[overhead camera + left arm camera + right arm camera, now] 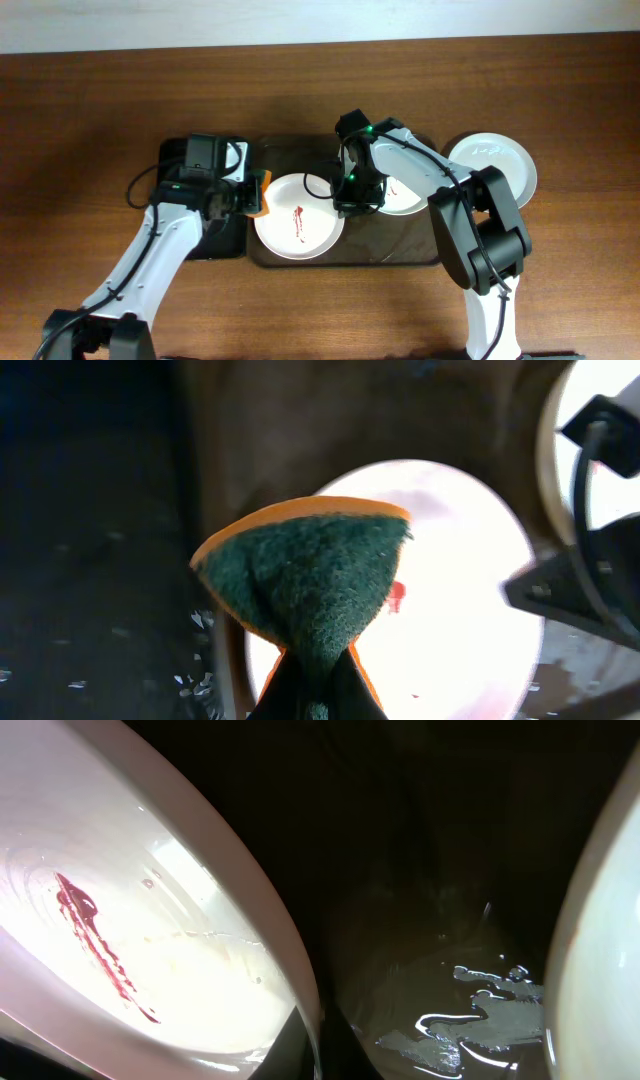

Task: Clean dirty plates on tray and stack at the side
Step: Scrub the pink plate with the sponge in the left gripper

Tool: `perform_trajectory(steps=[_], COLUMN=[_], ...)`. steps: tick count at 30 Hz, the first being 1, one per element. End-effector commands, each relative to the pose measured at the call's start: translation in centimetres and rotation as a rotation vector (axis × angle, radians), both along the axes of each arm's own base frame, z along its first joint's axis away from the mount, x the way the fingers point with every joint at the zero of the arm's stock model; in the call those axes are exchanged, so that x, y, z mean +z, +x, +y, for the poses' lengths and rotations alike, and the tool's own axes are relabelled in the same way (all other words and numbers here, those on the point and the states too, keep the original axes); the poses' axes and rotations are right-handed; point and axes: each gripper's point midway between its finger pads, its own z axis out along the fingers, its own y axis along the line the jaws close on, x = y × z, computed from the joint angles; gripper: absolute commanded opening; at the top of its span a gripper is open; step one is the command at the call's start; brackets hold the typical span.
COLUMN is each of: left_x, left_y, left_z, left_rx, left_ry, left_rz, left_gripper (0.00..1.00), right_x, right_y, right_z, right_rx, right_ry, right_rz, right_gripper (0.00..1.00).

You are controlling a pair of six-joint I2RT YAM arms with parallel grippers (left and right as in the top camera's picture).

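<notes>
Pinching hard, the left gripper (310,698) is holding its jaws closed on the sponge (305,575), squeezing it to a narrow waist with the green scouring face fanning outward. Just past that face the smeared plate (450,590) is lying toward the robot's right of the sponge. The sponge is overlapping the plate's near rim, and the red smear (397,597) is sitting a little way in from the sponge's edge, at the plate's centre. Whether the sponge is touching the plate or hovering above it, I cannot tell.

Across the plate, the right gripper (355,198) is sitting at the opposite rim. In its own wrist view that rim is running straight down between the dark fingertips, so the jaws are reading as clamped on it, bracing the plate.

So the left arm is the one placed to scrub, sweeping rightward onto the streak, whose long axis is running roughly front to back in the overhead view.

Further out, the brown tray (400,250) is carrying this plate and a second plate (405,203) under the right arm. A third plate (495,165) is resting off the tray on the table (100,150), and the black tray (215,245) is lying under the left arm.
</notes>
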Motion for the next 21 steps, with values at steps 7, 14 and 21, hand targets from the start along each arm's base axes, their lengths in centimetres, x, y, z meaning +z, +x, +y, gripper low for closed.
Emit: perform_trajectory(steps=[7,14,21], left_x=[-5.0,-8.7,-9.3], left_y=[-2.9,-4.0,-0.9], left_z=[-10.0,-8.5,-2.0], left_rx=[-0.004,0.046,0.210], left_ry=[-0.288,-0.190,0.079], left_rz=[0.316,0.399,0.249], left_gripper=[0.00,0.00,0.00], right_x=[-0.6,-0.6,-0.6], right_y=[-0.5,-0.5,-0.6], right_z=[-1.1,-1.1,-1.2], right_rx=[0.002,0.002,0.002], right_ry=[-0.049,-0.049,-0.051], right_rz=[0.012,0.012,0.016], right_gripper=[0.04,0.04,0.04])
